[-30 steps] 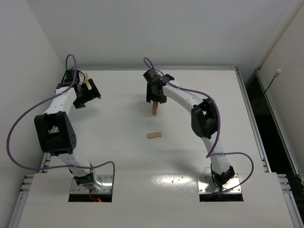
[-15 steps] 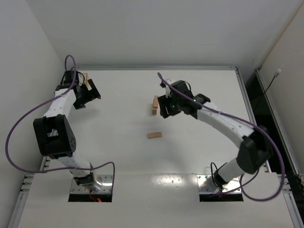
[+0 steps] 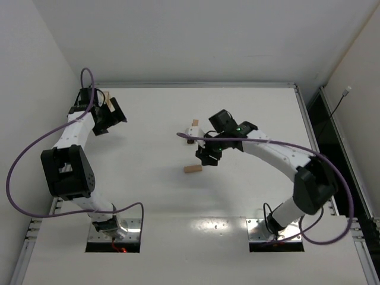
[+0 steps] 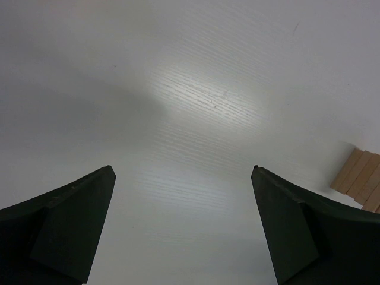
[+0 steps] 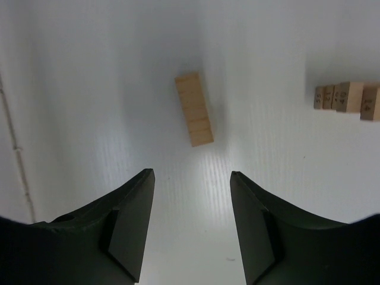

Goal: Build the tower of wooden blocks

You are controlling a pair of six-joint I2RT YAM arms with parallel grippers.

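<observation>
The right gripper (image 5: 191, 178) has swung back off the tower (image 5: 349, 97) and now hovers over the loose block (image 5: 194, 110) lying nearer in, jaws apart and empty. That looks like the next pickup. Far left, the left gripper (image 4: 183, 172) waits wide open beside spare blocks (image 4: 362, 181). No container in sight.

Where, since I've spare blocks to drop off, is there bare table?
Free: the far-right stretch between the right arm and the right rail, and the wide patch between the left arm and the loose block. Crowded: the centre, where the tower, loose block and right gripper sit close, and the far-left corner with the left gripper and a block pile.
</observation>
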